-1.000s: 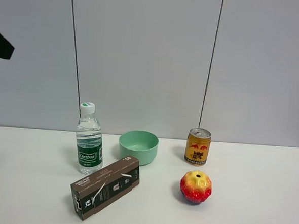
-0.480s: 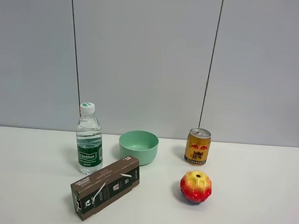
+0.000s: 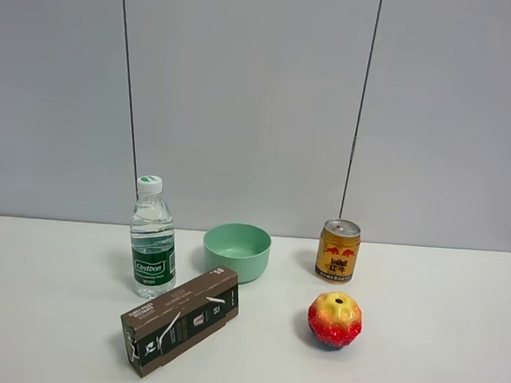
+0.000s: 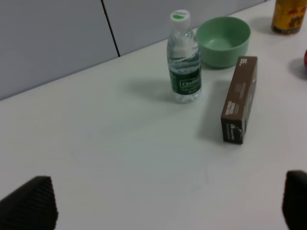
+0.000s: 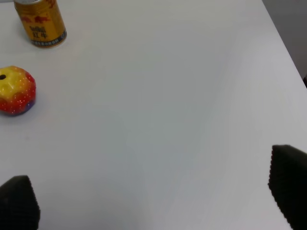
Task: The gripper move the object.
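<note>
The clear water bottle (image 3: 153, 237) with a white cap and dark green label stands upright on the white table at the left. It also shows in the left wrist view (image 4: 184, 62). My left gripper (image 4: 163, 203) is open and empty, well back from the bottle, with only its two black fingertips (image 4: 29, 203) showing. My right gripper (image 5: 153, 191) is open and empty over bare table, with its fingertips (image 5: 288, 184) wide apart. Neither gripper shows in the exterior view.
A green bowl (image 3: 236, 251) stands right of the bottle. A dark brown box (image 3: 180, 319) lies in front of them. A gold can (image 3: 338, 250) and a red-yellow toy apple (image 3: 334, 320) are at the right. The table's right edge (image 5: 283, 48) shows in the right wrist view.
A dark part of the left arm at the upper left edge of the exterior view one second ago has gone out of view. The objects have not moved.
</note>
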You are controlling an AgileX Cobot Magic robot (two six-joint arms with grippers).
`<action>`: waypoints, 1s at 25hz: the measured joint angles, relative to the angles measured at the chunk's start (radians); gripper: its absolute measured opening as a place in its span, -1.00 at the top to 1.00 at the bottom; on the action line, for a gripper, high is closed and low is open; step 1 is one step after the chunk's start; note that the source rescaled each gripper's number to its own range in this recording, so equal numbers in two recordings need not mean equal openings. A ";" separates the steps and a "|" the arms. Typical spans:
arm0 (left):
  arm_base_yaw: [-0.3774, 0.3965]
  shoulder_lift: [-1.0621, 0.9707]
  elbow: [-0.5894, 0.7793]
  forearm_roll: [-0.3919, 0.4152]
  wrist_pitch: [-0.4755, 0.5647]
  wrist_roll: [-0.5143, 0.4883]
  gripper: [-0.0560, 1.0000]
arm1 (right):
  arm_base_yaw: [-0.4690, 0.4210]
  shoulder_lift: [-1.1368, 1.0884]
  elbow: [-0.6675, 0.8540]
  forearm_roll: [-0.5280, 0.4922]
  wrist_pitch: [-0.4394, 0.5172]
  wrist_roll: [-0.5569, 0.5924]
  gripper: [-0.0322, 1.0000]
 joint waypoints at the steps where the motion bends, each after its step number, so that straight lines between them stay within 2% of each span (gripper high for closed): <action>1: 0.000 -0.017 0.003 0.002 0.004 0.000 -1.00 | 0.000 0.000 0.000 0.000 0.000 0.000 -1.00; 6: 0.000 -0.104 0.116 0.003 -0.012 -0.001 -1.00 | 0.000 0.000 0.000 0.000 0.000 0.000 -1.00; 11: 0.000 -0.138 0.257 -0.051 -0.054 -0.002 -1.00 | 0.000 0.000 0.000 0.000 0.000 0.000 -1.00; 22: 0.000 -0.139 0.269 -0.053 -0.058 -0.026 -1.00 | 0.000 0.000 0.000 0.000 0.000 0.000 -1.00; 25: 0.032 -0.139 0.269 -0.042 -0.058 -0.041 -1.00 | 0.000 0.000 0.000 0.000 0.000 0.000 -1.00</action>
